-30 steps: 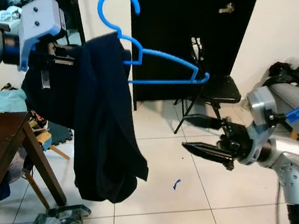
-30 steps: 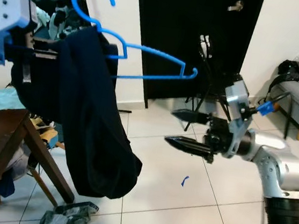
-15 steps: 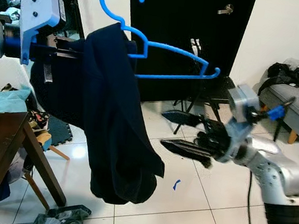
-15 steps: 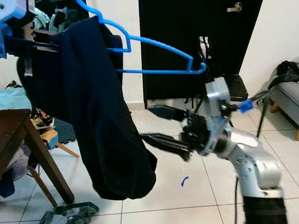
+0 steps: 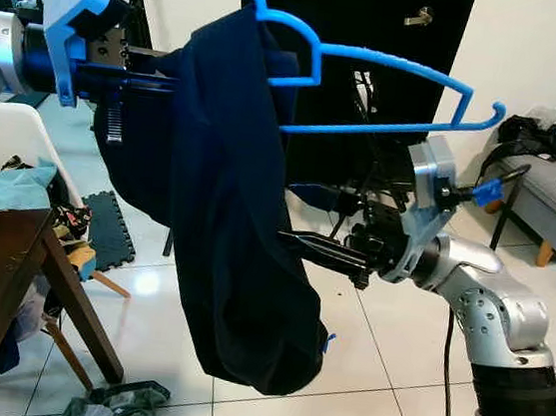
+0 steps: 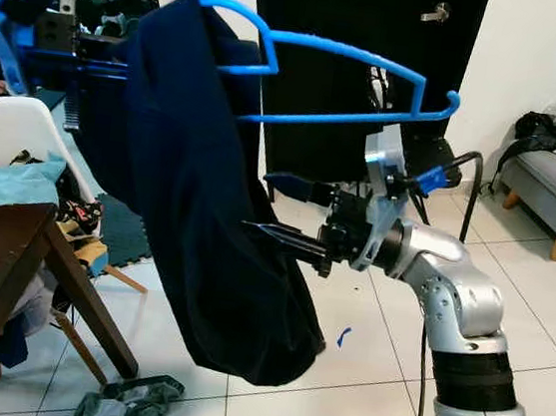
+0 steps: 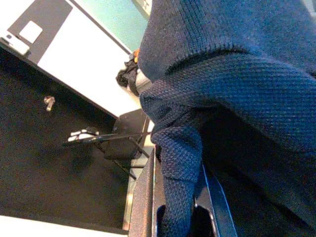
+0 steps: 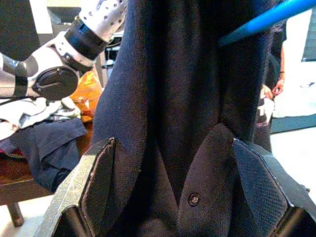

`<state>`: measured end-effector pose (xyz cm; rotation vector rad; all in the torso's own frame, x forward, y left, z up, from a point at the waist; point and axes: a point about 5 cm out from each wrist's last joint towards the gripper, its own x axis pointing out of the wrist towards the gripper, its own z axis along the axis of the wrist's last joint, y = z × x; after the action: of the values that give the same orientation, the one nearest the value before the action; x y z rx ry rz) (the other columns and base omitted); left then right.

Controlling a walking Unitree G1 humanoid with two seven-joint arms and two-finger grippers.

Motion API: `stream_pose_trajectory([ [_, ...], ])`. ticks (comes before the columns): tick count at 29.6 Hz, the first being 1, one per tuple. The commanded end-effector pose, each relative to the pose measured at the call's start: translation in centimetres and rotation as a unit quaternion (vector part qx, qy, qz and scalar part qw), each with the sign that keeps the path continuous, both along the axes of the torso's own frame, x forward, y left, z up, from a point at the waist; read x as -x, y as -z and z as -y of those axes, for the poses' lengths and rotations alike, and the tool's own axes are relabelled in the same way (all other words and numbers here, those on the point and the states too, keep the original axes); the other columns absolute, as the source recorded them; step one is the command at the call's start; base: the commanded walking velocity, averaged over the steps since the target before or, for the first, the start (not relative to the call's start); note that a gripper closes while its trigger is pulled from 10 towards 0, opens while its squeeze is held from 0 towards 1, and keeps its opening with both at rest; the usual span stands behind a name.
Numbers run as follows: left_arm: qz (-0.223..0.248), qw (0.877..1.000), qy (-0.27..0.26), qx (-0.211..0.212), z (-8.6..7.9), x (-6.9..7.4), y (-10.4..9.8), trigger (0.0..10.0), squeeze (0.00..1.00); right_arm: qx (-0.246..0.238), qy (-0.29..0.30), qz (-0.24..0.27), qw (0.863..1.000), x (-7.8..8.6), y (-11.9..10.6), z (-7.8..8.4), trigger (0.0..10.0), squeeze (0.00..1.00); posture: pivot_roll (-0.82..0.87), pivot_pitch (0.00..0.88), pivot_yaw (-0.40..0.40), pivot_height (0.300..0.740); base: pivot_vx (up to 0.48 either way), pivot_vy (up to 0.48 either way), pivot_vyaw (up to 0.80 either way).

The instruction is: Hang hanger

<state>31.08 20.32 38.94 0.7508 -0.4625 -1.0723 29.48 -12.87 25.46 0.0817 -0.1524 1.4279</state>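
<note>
While spread, right hand (image 6: 276,208) apparently touching garment (image 6: 197,209) edge.

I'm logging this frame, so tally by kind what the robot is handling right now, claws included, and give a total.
Blue hangers: 1, the hanger
Dark navy garments draped on it: 1, the garment
Claws: 2, the left claw shut on the garment, the right claw open with fingers against the cloth
Total: 4
</note>
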Motion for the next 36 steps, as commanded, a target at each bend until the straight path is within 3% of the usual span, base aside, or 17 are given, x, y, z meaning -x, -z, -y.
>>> stream_pose_trajectory([
  [1,0.028,0.999,0.015,0.020,0.3,0.6,-1.4,0.0,0.00,0.011,-0.011,0.007,1.000,0.2,0.0,-0.6,10.0,0.00,0.01,0.000,0.112,0.740,0.000,0.000,0.00],
  [8,0.042,0.999,0.015,0.029,0.7,0.4,-1.8,0.0,0.00,0.026,-0.048,-0.003,0.999,1.3,0.7,-1.2,10.0,0.00,0.01,0.000,0.110,0.740,0.000,0.000,0.00],
  [21,0.048,0.998,0.012,0.040,0.9,0.3,-2.0,0.0,0.00,0.024,-0.055,-0.004,0.998,1.3,0.7,-1.7,10.0,0.00,0.01,0.000,0.106,0.740,0.000,0.000,0.00],
  [22,0.052,0.998,0.007,0.042,0.8,0.2,-2.0,0.0,0.00,0.023,-0.059,-0.006,0.998,1.3,0.8,-1.8,8.9,0.00,0.01,0.000,0.104,0.740,0.000,0.000,0.00],
  [23,0.057,0.997,-0.001,0.044,0.7,0.1,-2.2,0.0,0.00,0.023,-0.064,-0.009,0.998,1.4,0.9,-1.9,4.6,0.00,0.01,0.000,0.103,0.740,0.000,0.000,0.00],
  [24,0.057,0.997,-0.001,0.044,0.7,0.1,-2.2,0.0,0.00,0.023,-0.064,-0.009,0.998,1.4,0.9,-1.9,4.6,0.00,0.01,0.000,0.103,0.740,0.000,0.000,0.00],
  [25,0.060,0.997,-0.007,0.047,0.6,0.0,-2.3,0.0,0.00,0.024,-0.069,-0.012,0.997,1.5,0.9,-2.0,1.3,0.00,0.01,0.000,0.103,0.740,0.000,0.000,0.00],
  [26,0.060,0.997,-0.007,0.047,0.6,0.0,-2.3,0.0,0.00,0.024,-0.069,-0.012,0.997,1.5,0.9,-2.0,1.3,0.00,0.01,0.000,0.103,0.740,0.000,0.000,0.00],
  [27,0.064,0.997,-0.013,0.050,0.5,-0.1,-2.4,0.0,0.00,0.026,-0.073,-0.014,0.997,1.6,1.0,-2.0,3.6,0.00,0.01,0.000,0.103,0.740,0.000,0.000,0.00],
  [28,0.067,0.996,-0.019,0.052,0.4,-0.2,-2.6,0.0,0.00,0.028,-0.076,-0.016,0.997,1.7,1.0,-2.0,0.0,0.00,0.01,0.000,0.104,0.740,0.000,0.000,0.00],
  [36,0.079,0.994,-0.048,0.063,-0.4,-0.5,-2.9,0.0,0.00,0.037,-0.073,-0.023,0.996,1.8,1.3,-1.8,0.0,0.00,0.01,0.000,0.106,0.740,0.000,0.000,0.00],
])
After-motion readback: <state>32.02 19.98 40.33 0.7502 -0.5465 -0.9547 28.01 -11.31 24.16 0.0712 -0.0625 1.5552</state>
